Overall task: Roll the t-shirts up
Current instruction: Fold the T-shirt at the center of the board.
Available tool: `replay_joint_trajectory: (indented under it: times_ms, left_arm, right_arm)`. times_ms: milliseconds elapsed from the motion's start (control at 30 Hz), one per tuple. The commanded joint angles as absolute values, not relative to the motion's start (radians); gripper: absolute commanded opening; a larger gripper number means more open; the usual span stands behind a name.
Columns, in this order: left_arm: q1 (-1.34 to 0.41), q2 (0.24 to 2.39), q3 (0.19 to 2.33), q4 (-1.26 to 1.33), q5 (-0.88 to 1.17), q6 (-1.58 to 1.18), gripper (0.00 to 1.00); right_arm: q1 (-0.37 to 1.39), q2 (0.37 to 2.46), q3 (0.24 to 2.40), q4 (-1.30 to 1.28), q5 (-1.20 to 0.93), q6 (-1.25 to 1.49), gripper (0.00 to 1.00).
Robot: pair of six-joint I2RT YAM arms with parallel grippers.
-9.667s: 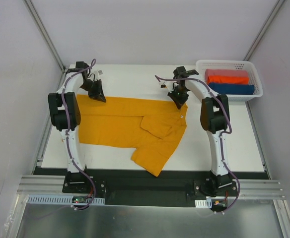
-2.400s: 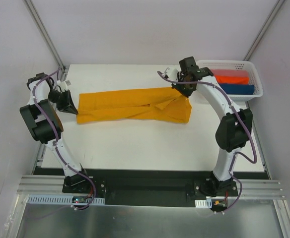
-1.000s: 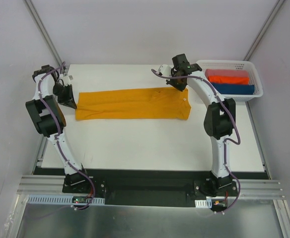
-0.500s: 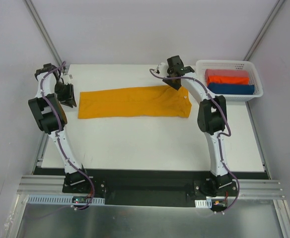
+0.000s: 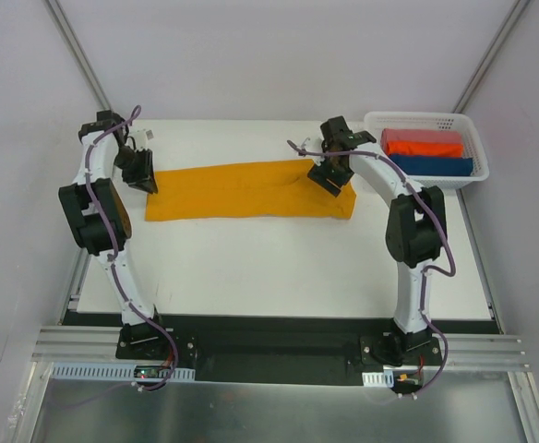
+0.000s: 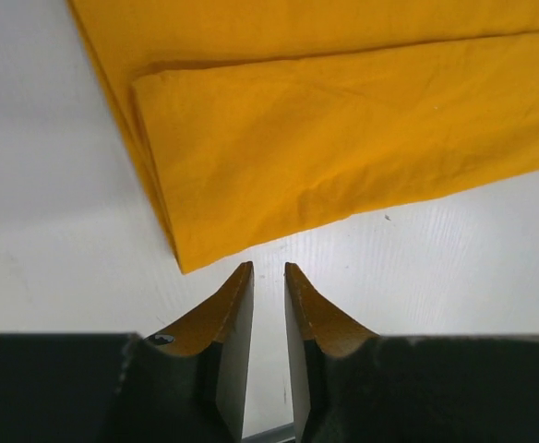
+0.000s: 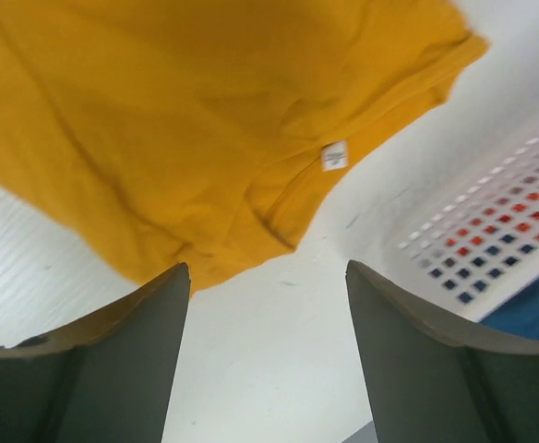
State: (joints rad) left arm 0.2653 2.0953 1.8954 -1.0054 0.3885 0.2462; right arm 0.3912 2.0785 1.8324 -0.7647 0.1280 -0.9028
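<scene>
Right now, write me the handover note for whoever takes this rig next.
Left claw: open a little, empty, just short of the left end of the shirt.
Right claw: wide open, empty, over the shirt's collar end.
Shirt: folded into a long strip, lying flat on the table, left of the basket.
Done: the fold into a strip.
Left to do: the rolling; no roll is started at either end.
</scene>
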Motion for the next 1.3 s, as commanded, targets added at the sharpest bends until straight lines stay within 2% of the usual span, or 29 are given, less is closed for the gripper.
replay_joint_trajectory:
  times_ms: [0, 67, 233, 333, 533, 1100, 1267]
  left_arm:
    - [0.239, 2.147, 1.901, -1.006, 0.414, 0.241, 0.18]
    - [0.239, 2.186, 1.913, -1.005, 0.411, 0.248, 0.17]
    - [0.239, 2.235, 1.866, -0.997, 0.330, 0.285, 0.14]
    - [0.244, 2.226, 1.807, -0.968, 0.272, 0.304, 0.13]
    - [0.261, 2.180, 1.706, -0.939, 0.252, 0.307, 0.13]
    - [0.281, 1.947, 1.302, -0.858, 0.184, 0.327, 0.10]
    - [0.282, 1.921, 1.270, -0.856, 0.158, 0.345, 0.10]
  right_arm:
    - [0.367, 2.040, 1.783, -0.885, 0.034, -0.861, 0.71]
    - [0.357, 2.045, 1.766, -0.900, 0.026, -0.879, 0.70]
    - [0.331, 2.094, 1.784, -0.948, 0.025, -0.907, 0.53]
    - [0.316, 2.114, 1.787, -0.957, 0.009, -0.923, 0.52]
    - [0.288, 2.158, 1.848, -1.077, -0.167, -0.939, 0.49]
    - [0.256, 2.137, 1.833, -1.092, -0.288, -0.923, 0.50]
    - [0.256, 2.183, 1.870, -1.100, -0.272, -0.959, 0.38]
